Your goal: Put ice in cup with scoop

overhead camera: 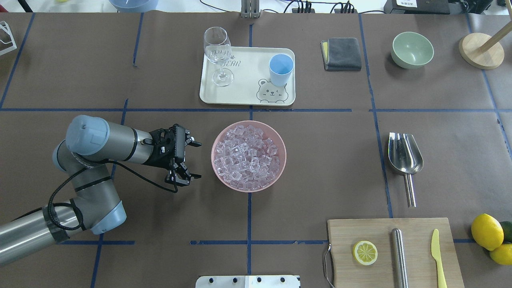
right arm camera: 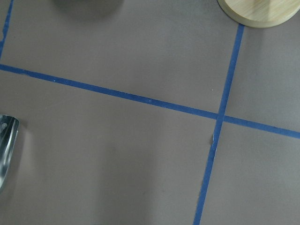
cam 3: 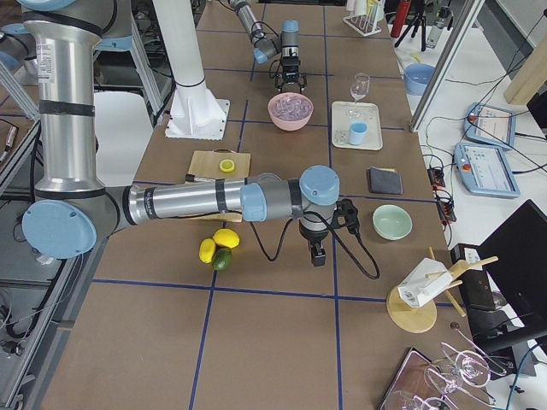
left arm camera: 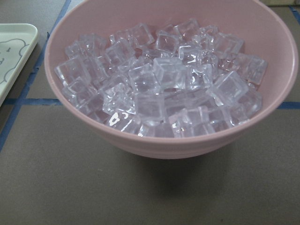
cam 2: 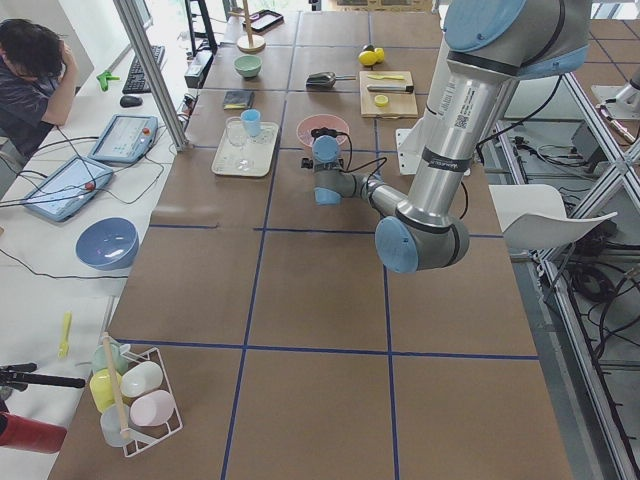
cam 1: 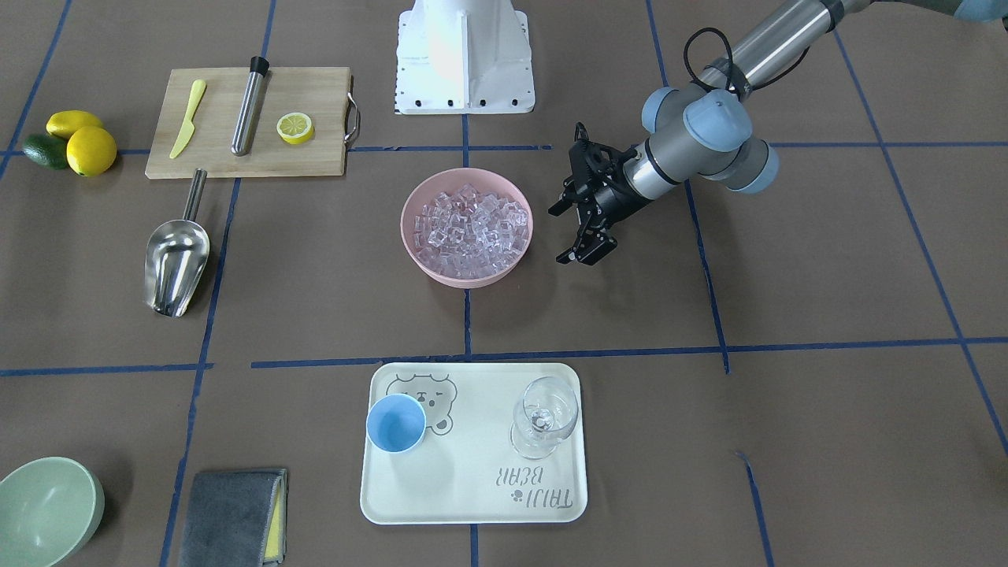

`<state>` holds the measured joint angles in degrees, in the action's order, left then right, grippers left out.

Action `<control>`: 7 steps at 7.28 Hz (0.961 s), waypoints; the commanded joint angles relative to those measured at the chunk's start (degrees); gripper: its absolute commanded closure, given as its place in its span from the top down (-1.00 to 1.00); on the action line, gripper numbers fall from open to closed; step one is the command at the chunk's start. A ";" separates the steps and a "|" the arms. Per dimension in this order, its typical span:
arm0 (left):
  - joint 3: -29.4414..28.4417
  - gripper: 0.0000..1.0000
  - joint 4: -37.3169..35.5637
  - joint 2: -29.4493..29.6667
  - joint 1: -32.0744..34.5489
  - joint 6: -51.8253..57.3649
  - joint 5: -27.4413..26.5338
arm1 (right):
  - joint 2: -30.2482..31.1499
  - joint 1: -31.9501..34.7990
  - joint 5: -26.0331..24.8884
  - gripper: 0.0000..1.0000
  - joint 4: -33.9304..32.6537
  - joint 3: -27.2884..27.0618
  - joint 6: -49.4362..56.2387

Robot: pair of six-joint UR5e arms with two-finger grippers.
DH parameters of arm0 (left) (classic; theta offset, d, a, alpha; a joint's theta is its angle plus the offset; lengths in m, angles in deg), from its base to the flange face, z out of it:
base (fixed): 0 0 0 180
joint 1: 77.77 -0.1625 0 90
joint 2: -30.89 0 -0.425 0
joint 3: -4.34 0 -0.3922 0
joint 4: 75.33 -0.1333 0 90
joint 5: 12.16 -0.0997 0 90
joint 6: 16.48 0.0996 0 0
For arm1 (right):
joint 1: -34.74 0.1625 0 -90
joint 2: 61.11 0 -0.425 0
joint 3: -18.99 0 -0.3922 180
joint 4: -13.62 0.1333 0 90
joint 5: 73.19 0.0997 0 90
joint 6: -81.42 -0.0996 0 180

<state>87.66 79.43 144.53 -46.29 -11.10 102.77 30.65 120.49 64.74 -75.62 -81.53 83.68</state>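
The ice [overhead camera: 247, 157] fills a pink bowl [overhead camera: 283, 160] at the table's middle and shows close up in the left wrist view [left arm camera: 159, 79]. My left gripper [overhead camera: 198, 160] is open and empty, level with the bowl and a short gap from its side. The light-blue cup [overhead camera: 281, 69] stands upright on a cream tray [overhead camera: 244, 92]. The steel scoop [overhead camera: 405, 158] lies flat on the table, apart from both grippers. My right gripper [cam 3: 316, 252] shows only in the exterior right view, low over the table near the lemons; it is open.
A wine glass [overhead camera: 218, 52] stands on the tray beside the cup. A cutting board [overhead camera: 394, 252] holds a lemon half, a steel cylinder and a yellow knife. Lemons [overhead camera: 487, 232], a green bowl [overhead camera: 413, 50] and a grey cloth [overhead camera: 342, 53] lie around.
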 commanded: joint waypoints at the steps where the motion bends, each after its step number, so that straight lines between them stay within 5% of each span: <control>1: -1.14 1.00 0.99 1.58 -0.98 -1.06 -2.17 | 0.00 -1.19 0.49 1.00 0.03 -1.51 -2.95; 7: -2.46 1.00 3.01 2.37 -1.16 -3.00 -2.25 | 1.49 -18.74 -1.69 1.00 3.08 -17.14 -35.06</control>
<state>85.22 82.36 146.88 -47.45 -14.09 100.59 31.51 106.66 64.11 -74.57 -95.77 57.17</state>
